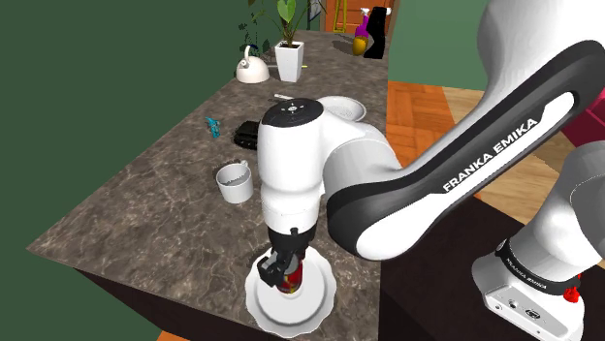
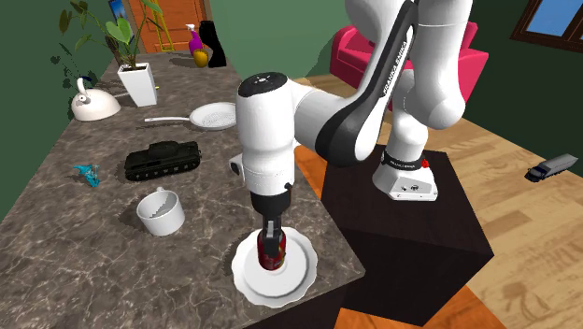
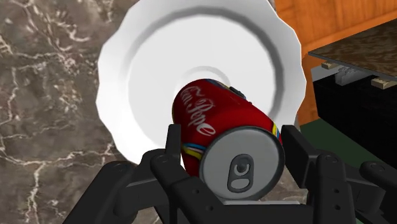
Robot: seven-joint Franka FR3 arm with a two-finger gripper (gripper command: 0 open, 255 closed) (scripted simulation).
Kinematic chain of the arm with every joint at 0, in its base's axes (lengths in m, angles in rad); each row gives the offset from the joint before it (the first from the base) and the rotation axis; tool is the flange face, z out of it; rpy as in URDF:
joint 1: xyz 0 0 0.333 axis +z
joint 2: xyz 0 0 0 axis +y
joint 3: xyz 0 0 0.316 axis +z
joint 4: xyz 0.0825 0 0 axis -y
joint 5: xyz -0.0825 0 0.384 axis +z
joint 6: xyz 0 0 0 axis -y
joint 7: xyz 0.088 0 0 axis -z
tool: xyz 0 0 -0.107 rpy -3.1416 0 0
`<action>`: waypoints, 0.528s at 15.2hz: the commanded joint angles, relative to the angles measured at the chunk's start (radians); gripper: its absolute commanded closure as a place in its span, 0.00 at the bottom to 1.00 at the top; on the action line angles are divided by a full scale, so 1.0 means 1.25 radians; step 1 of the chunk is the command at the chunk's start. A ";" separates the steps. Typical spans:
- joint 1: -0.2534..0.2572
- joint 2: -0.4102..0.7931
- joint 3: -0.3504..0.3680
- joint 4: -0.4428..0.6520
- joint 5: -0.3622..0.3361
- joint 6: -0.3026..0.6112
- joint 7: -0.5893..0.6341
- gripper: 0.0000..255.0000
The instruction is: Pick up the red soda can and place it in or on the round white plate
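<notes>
At the counter's (image 1: 145,208) near corner, just beside the stand (image 2: 420,243), lies the one round white plate (image 1: 291,315) (image 2: 271,290) (image 3: 146,63). Its rim reaches almost to the counter's edge. The black gripper (image 1: 289,269) (image 2: 272,245) (image 3: 230,137) points straight down over the plate's middle, its two fingers clamped on the single red soda can (image 1: 291,281) (image 2: 272,257) (image 3: 216,121). I cannot tell whether the can's base touches the plate.

To the shoulder view's left of the plate the dark marble is bare out to the edge. Farther back stands one white cup (image 1: 235,181) (image 2: 161,212), apart from the plate. Beyond it are one black toy tank (image 2: 163,159) and one small blue toy (image 2: 86,172). Then come one white pan (image 2: 213,115), one white kettle (image 1: 252,70) and one potted plant (image 1: 289,60), crowding the far end.
</notes>
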 commanded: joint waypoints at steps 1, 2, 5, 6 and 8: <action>0.001 0.004 -0.001 0.000 -0.004 0.005 0.002 1.00; 0.001 0.004 -0.001 0.000 -0.004 0.005 0.002 1.00; 0.001 0.004 -0.001 0.000 -0.004 0.005 0.002 1.00; 0.001 0.004 -0.001 0.000 -0.004 0.005 0.002 1.00; 0.001 0.004 -0.001 0.000 -0.003 0.005 0.002 0.00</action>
